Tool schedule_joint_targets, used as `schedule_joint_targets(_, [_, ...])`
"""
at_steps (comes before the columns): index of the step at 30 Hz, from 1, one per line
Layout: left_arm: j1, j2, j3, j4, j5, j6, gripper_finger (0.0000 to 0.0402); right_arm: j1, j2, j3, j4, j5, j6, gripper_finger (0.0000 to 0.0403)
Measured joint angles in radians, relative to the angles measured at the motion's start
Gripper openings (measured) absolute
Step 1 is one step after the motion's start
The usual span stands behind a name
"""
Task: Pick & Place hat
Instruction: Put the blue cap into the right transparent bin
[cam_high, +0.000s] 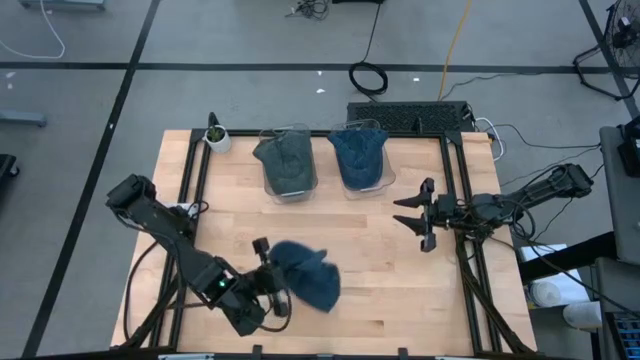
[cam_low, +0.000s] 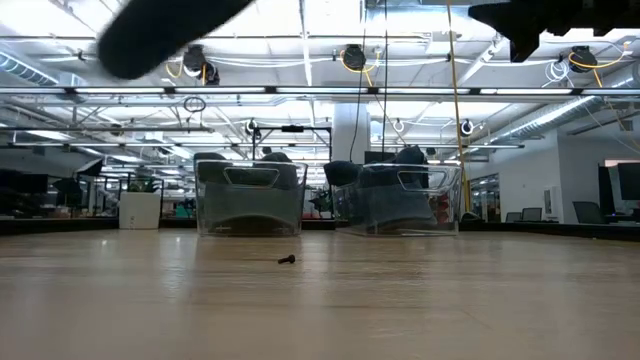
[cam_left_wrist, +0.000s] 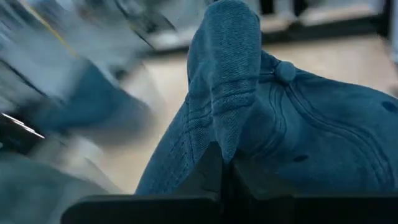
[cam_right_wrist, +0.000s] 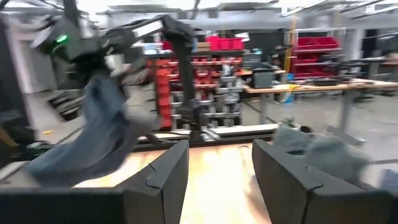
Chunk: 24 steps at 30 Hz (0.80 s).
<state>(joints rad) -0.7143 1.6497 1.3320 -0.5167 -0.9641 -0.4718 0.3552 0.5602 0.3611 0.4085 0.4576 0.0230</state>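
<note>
A blue denim hat (cam_high: 308, 277) hangs from my left gripper (cam_high: 264, 252) near the table's near edge, left of centre; that gripper is shut on it. The left wrist view shows the hat's crown (cam_left_wrist: 323, 130) with its top button (cam_left_wrist: 285, 71). In the right wrist view the hat (cam_right_wrist: 93, 137) hangs blurred below the left arm. My right gripper (cam_high: 409, 213) waits open above the table's right part, touching nothing. The low view shows my right gripper's fingers at its top edge. My left gripper pinches a stitched, folded edge of the hat (cam_left_wrist: 214, 118) between its two fingers (cam_left_wrist: 208, 171). The crown spreads out beyond the fingers, toward the table's right. In the right wrist view the hat droops slack below the gripper; whether its lower end touches the table cannot be told.
Two clear bins stand at the far edge: the left bin (cam_high: 272, 190) holds a grey-green hat (cam_high: 283, 158), the right bin (cam_high: 350, 188) a blue hat (cam_high: 357, 155). A small potted plant (cam_high: 217, 137) stands at the far left corner. A small dark screw (cam_low: 287, 260) lies mid-table.
</note>
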Motion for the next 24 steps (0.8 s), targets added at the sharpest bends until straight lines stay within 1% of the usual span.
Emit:
schedule_joint_targets(2, [0.013,-0.001,0.037,0.017,-0.089,0.114,0.0005,0.000,0.005,0.000,0.005,-0.042,0.010,0.0164])
schedule_joint_targets(3, [0.023,-0.001,0.049,0.036,-0.112,0.171,0.0004,0.000,0.009,0.000,0.009,-0.060,0.019,0.0164])
schedule_joint_targets(7, [0.082,-0.002,0.056,0.160,-0.106,0.390,0.0005,0.000,0.052,0.000,0.036,-0.070,0.066,0.0164])
schedule_joint_targets(9, [0.115,-0.002,0.056,0.198,-0.099,0.469,0.0006,0.000,0.096,0.000,0.059,-0.069,0.095,0.0164])
schedule_joint_targets(12, [0.169,-0.001,0.056,0.213,-0.066,0.519,0.0004,0.000,0.184,0.000,0.126,-0.070,0.102,0.0164])
schedule_joint_targets(14, [0.198,0.000,0.056,0.229,-0.064,0.550,0.0006,0.000,0.244,0.000,0.194,-0.070,0.092,0.0164])
schedule_joint_targets(17, [0.230,0.000,0.056,0.248,-0.048,0.606,0.0004,0.000,0.320,0.000,0.280,-0.070,0.088,0.0164])
schedule_joint_targets(20, [0.251,0.000,0.056,0.253,-0.017,0.623,0.0005,0.000,0.384,0.000,0.360,-0.073,0.091,0.0164])
schedule_joint_targets(24, [0.264,0.000,0.056,0.256,-0.014,0.646,0.0004,-0.009,0.437,0.000,0.461,-0.156,0.107,0.0167])
